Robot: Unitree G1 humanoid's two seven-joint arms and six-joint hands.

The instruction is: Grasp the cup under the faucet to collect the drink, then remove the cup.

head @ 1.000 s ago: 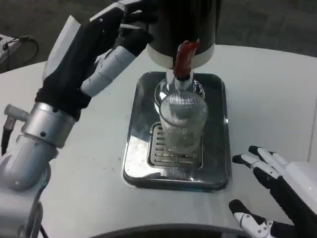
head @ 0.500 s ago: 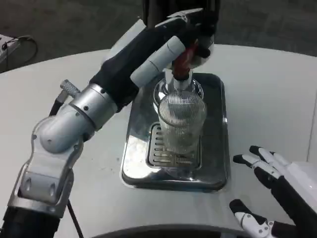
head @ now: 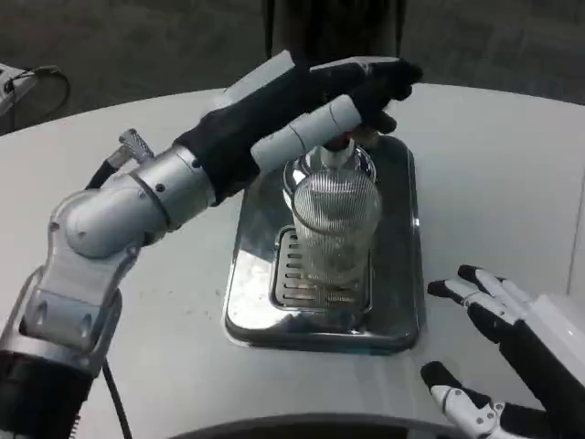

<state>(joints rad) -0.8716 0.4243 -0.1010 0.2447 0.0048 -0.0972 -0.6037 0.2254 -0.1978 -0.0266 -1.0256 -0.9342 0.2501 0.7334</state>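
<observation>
Right now the cup (head: 335,229) stands on the tray (head: 402,274) under the tap (head: 336,151) — our left hand (head: 315,105) covers the lever, grip unclear. Our right hand (head: 512,366) waits spread and empty, near right — a late grasp risks overflow.

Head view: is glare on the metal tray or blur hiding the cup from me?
Head view: the tray throws bright reflections along its rim and left side, yet the ribbed clear cup reads sharply on the grate; the left robot hand over the faucet looks slightly soft; the background is dim.
</observation>
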